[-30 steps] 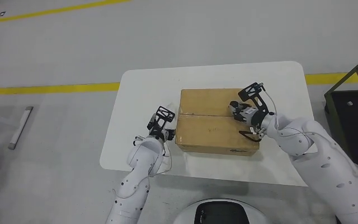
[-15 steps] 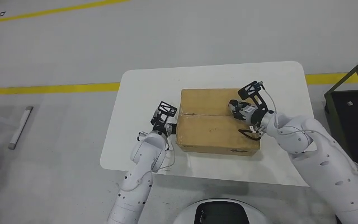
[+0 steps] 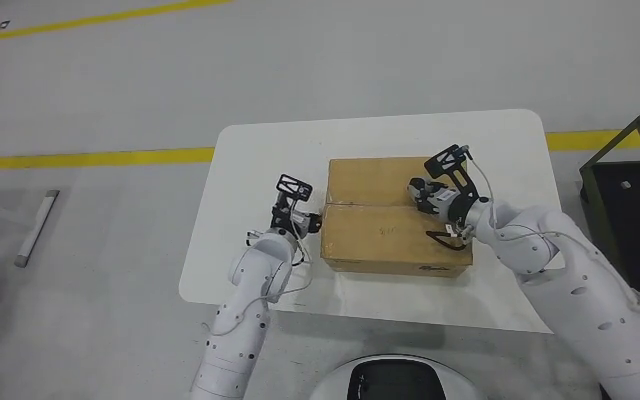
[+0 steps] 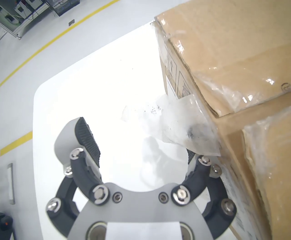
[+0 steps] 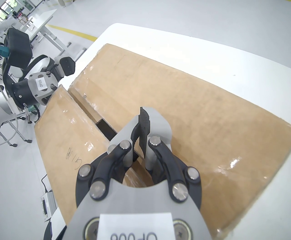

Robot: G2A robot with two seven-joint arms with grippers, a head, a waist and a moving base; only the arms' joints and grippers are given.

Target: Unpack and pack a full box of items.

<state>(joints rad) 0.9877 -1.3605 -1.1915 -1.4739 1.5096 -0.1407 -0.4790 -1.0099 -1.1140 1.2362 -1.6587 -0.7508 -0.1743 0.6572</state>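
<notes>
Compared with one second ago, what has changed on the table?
The left gripper moved forward, up to the end of the cardboard box, and the box slid slightly toward the robot's right. Nothing was grasped or released. The right gripper stayed over the box's top seam.

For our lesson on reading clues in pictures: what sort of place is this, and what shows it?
Probably an industrial hall or robot lab: a smooth grey floor with a painted yellow line, a white table bearing a taped box, and workbenches standing farther off.
</notes>
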